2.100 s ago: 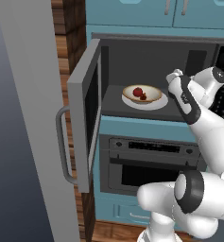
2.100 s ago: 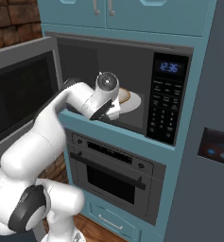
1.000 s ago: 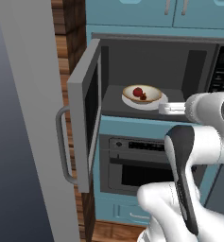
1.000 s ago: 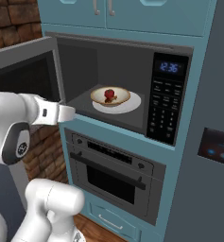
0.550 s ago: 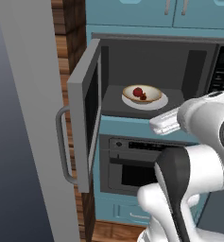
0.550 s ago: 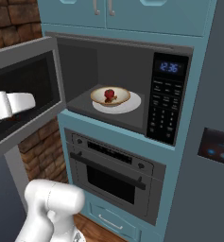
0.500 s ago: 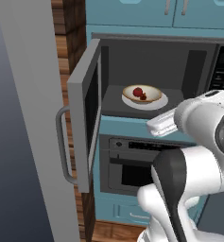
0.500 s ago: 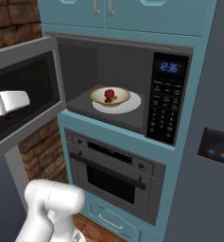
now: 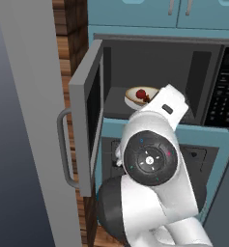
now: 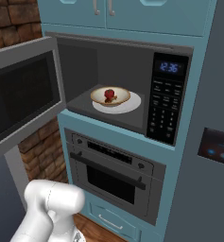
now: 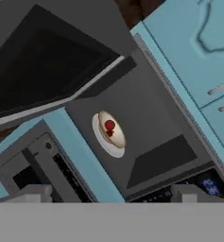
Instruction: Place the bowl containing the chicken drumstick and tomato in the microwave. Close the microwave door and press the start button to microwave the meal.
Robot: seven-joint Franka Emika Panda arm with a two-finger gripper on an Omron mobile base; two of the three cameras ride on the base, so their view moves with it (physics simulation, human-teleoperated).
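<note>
Bowl with tomato sits on the microwave turntable | Door stands wide open | Gripper spread fully, empty, clear of everything | Risk: an off-centre push could slip off the door; a hard slam could rebound.

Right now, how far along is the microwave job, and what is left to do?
Done: the bowl with the tomato and chicken drumstick sits on the turntable plate inside the microwave. In hand: nothing; the pincer is open and backed away from the cavity. Left: swing the microwave door, which stands wide open, shut, then press start on the keypad.
</note>
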